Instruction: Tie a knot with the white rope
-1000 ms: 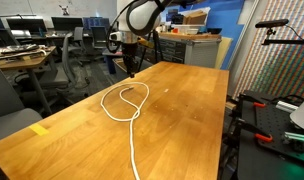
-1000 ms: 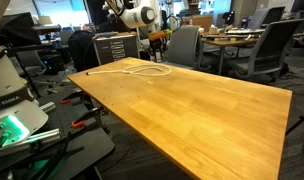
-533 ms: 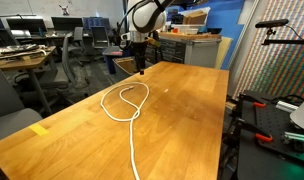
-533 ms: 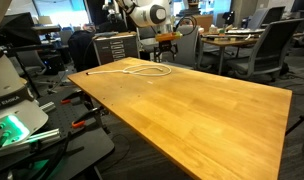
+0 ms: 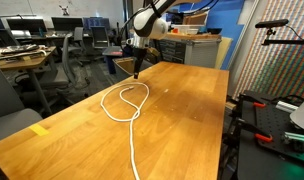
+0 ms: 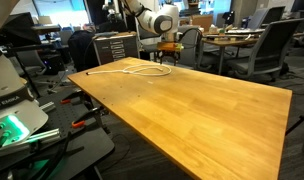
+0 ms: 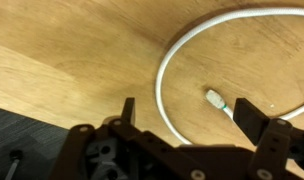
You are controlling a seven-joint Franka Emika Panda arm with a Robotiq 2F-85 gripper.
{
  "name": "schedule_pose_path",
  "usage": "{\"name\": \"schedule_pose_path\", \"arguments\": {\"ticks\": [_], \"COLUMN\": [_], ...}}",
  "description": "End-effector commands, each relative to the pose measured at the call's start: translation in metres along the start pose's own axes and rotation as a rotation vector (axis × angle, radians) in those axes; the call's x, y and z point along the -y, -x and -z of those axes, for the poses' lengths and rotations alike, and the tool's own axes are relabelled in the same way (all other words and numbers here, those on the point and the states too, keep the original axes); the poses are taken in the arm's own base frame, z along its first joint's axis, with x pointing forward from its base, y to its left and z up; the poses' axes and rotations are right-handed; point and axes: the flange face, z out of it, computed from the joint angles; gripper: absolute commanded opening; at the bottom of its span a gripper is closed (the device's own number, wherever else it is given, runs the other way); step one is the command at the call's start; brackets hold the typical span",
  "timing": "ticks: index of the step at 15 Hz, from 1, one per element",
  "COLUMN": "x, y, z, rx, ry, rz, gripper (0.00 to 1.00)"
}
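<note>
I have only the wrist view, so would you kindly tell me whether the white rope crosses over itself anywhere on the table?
Observer: Yes. In both exterior views the white rope lies in one flat loop that crosses itself.
Operator: Thank you. Where does the rest of it run?
Observer: A long tail leaves the crossing and runs along the table toward one edge.
Operator: And how does the tool sit relative to the rope?
Observer: The tool hangs open above the loop's far end, clear of the rope and holding nothing.
</note>
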Motion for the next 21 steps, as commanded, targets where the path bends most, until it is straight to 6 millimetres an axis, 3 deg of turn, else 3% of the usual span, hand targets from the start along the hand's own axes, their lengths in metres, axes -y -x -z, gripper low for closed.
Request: {"name": "schedule_pose_path", "arguments": {"ticks": [1, 5, 10, 11, 12, 14, 21], "x": [0.003, 0.004, -0.011, -0.013, -0.014, -0.012, -0.007], "y": [-0.001, 0.003, 0.022, 0.024, 0.026, 0.027, 0.020], "z": [-0.015, -0.025, -0.024, -0.025, -0.027, -0.030, -0.028], "rx": [-0.081, -0.035, 0.098, 0.121, 0.138, 0.164, 0.186], "ry": [0.020, 0.010, 0.082, 0.091, 0.097, 0.094, 0.125], "rz": [-0.008, -0.007, -0.045, -0.048, -0.040, -0.045, -0.053], "gripper": [1.00, 1.00, 1.00, 0.92, 0.73, 0.56, 0.08]}}
